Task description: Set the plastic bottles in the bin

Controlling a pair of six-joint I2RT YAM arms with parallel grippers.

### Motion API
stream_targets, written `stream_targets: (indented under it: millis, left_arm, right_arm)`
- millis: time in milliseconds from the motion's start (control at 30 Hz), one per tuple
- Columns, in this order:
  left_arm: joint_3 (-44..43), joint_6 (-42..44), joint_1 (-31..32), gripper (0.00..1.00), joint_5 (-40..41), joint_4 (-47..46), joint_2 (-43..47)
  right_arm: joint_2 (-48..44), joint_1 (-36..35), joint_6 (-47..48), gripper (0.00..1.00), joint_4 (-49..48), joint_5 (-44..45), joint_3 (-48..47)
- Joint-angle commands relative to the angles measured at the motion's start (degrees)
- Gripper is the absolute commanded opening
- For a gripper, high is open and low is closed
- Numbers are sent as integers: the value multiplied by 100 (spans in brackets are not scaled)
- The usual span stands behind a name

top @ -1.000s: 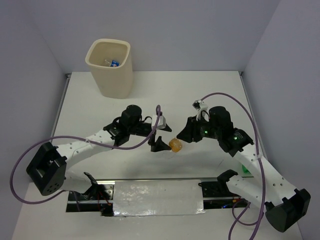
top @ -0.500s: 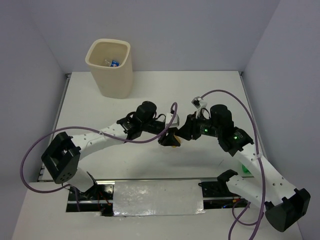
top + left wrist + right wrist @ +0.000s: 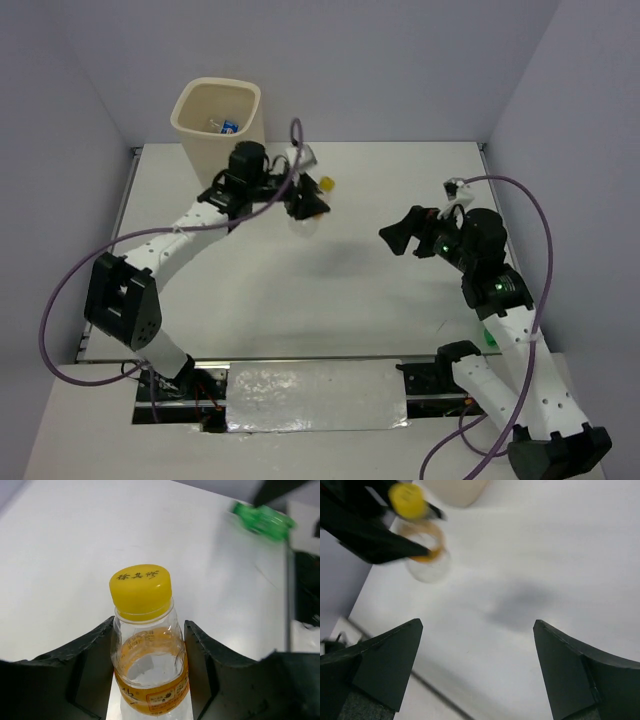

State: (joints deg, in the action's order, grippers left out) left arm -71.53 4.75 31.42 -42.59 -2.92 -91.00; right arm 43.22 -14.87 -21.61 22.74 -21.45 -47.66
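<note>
Pinching the short bottle point(image 3: 149, 655) across its shoulder, just under the yellow-orange cap point(image 3: 141, 589), the left gripper point(image 3: 303, 203) keeps it in the air above the far-middle part of the table point(image 3: 380, 180). The jaws are pressed on both sides of the clear body, and an orange label band goes around it.

The bin point(image 3: 230, 160) stands in the far-left corner, and its open mouth lies to the left of the bottle and a little farther away. The bottle is just beside the bin's right wall and not yet over the rim. In the top view its long axis is tilted, with the cap pointing right and toward the far edge. I judge that the coming move is a short carry to the left, until the bottle hangs over the mouth.

One blue-labelled bottle point(image 3: 226, 127) already lies inside the bin.

The right gripper point(image 3: 398, 232) is well apart, over the right side, with jaws spread wide and nothing between them. A green bottle point(image 3: 490, 338) lies near the right edge, close to that arm.
</note>
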Motion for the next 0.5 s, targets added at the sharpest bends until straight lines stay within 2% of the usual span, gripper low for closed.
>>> stream_targets:
  millis: [0,67,100,167,233,300,467]
  left_arm:
    - [-920,-449,-932,12,64,-122,13]
    - [-1370,-1000,-1225,10,574,-86,-119]
    - [-1895,-1159,-1461,12,1272,-8,-189]
    - [-2486,-1589,-1691,6,1848,238,-523]
    - [-3452,-1915,-2086,8,2305,570,-960]
    - [-4157,-2346,-2498,16,2448,565,-1217]
    - [-4905,-2970,-3124,18,2642,-137,-1999]
  right_arm:
    - [-139,580,-63,100,184,665,-50]
    - [-43,792,25,100,318,879,-7]
    - [2,941,34,100,423,1036,37]
    - [63,1442,51,100,529,1195,125]
    - [107,2212,34,100,547,1292,265]
    - [142,2602,25,100,556,1293,388]
    - [309,3541,174,100,740,1644,442]
